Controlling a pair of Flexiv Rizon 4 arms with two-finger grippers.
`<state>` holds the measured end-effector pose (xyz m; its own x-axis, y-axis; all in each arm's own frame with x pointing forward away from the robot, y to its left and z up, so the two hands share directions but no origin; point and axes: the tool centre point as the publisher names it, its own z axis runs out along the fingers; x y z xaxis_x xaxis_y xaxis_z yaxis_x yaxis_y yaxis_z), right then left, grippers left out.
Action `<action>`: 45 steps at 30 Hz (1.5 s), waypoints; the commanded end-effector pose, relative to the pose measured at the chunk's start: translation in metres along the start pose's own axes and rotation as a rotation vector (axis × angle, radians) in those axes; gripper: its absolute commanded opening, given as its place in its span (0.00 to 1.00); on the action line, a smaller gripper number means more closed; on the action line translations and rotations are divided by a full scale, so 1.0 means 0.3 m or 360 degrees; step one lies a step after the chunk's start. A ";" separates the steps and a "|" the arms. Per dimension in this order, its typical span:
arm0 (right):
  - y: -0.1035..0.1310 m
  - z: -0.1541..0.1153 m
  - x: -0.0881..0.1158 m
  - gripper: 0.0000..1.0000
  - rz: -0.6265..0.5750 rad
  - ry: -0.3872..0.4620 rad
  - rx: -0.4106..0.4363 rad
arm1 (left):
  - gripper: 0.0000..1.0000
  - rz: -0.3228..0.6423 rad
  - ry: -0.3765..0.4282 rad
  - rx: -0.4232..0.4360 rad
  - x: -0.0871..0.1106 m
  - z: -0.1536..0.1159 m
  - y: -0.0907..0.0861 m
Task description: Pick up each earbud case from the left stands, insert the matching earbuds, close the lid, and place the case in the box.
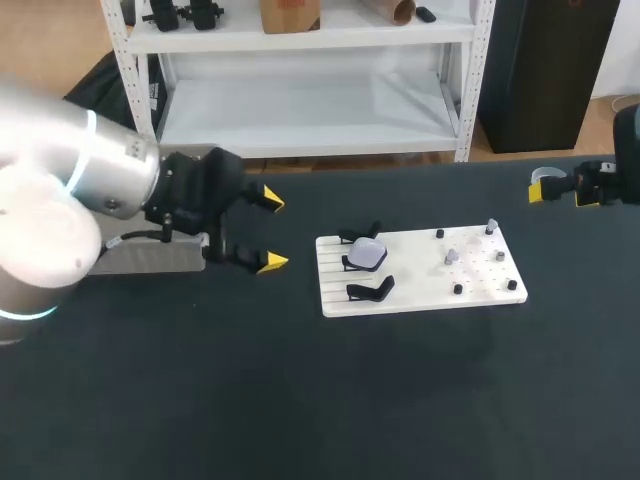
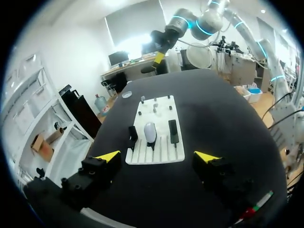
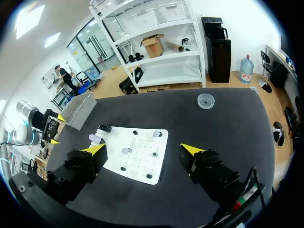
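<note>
Your left end effector hangs above the dark surface with its 2 yellow-tipped fingers spread wide and nothing between them. The white earbud case sits on the middle of 3 black stands at the near end of the white board.

From the left wrist view, the earbud case lies straight ahead of the left end effector, close to centred in the gap between its fingers. The case's long axis seems to run away from the end effector, in line with its reach. That would put the fingers on either side of the narrower width.

Your right end effector is at the far right edge of the surface, well apart from the case, with its fingers also wide and holding nothing. The far half of the board lies between it and the stands.

The left arm is clearly the nearer one. The pickup likely turns on a straight advance with little sideways correction.
</note>
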<state>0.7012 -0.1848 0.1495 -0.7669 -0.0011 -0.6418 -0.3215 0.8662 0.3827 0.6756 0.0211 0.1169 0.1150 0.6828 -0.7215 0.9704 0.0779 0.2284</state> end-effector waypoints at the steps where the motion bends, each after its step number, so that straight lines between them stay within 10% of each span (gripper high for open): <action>1: 0.002 -0.006 0.001 1.00 0.0001 0.0000 0.0004 | 1.00 -0.0002 0.0097 0.0052 -0.008 0.009 0.019; 11: 0.002 -0.006 0.001 1.00 0.0001 0.0000 0.0004 | 1.00 -0.0425 0.0083 -0.0034 -0.015 0.158 0.018; 29: 0.002 -0.006 0.001 1.00 0.0001 0.0000 0.0004 | 1.00 -0.0490 0.0023 0.0057 -0.006 0.235 0.011; 38: 0.002 -0.006 0.001 1.00 0.0001 0.0000 0.0004 | 1.00 -0.0425 -0.0302 0.0066 0.046 0.335 -0.003; 45: 0.002 -0.006 0.001 1.00 0.0001 0.0000 0.0004 | 1.00 -0.0523 -0.0310 0.0046 0.036 0.345 -0.002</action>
<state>0.7012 -0.1848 0.1495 -0.7669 -0.0011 -0.6418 -0.3215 0.8661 0.3827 0.7034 -0.0444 0.0431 -0.1735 0.4930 -0.8526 0.9694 0.2381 -0.0596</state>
